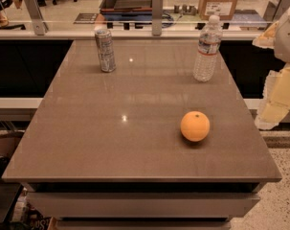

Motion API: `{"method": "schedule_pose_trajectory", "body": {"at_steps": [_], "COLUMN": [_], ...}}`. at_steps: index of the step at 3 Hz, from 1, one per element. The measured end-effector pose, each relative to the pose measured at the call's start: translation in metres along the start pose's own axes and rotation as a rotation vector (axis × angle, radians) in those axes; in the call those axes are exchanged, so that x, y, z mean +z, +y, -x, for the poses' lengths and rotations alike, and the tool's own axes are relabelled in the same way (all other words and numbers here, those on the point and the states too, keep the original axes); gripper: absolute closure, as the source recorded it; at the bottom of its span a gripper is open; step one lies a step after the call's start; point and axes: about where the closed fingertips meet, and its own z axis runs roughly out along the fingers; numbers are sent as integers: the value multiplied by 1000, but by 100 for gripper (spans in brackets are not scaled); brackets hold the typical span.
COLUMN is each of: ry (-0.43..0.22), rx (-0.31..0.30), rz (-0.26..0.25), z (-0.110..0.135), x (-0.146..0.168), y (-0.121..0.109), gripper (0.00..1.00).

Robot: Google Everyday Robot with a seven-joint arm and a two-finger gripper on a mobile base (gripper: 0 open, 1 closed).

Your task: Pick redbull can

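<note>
So the biggest thing here is the grey-brown table point(135, 143), glossy top with a couple of light glints on it, filling most of the view. Behind its far edge there's a low glass partition point(87, 13) held up by metal posts, and behind that a dark tray point(129, 1) and a cardboard box point(220, 1) sitting on the floor or a lower surface, hard to say which.

Next up, the gripper point(277, 92). It's way over at the right edge of the view, pale yellowish-white, hanging off to the side past the table's right edge and not over the top at all. It's partly cut off by the frame and honestly I can't tell whether the claw is spread apart or closed together. It isn't touching anything on the table.

Then the clear water bottle point(207, 51), white cap, upright near the back right corner.

The redbull can point(105, 51) stands upright near the back left of the table, well apart from the bottle and about level with it, and far from the gripper.

Last, an orange point(195, 126) sits at front right, more or less in line with the bottle.
</note>
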Motion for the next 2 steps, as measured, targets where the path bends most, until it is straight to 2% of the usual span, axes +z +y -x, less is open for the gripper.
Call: {"method": "schedule_pose_trajectory", "body": {"at_steps": [2], "ry": [-24], "rx": [-2], "rz": [-15], "z": [5], "x": [0], "y": [-4], "gripper": [0]}}
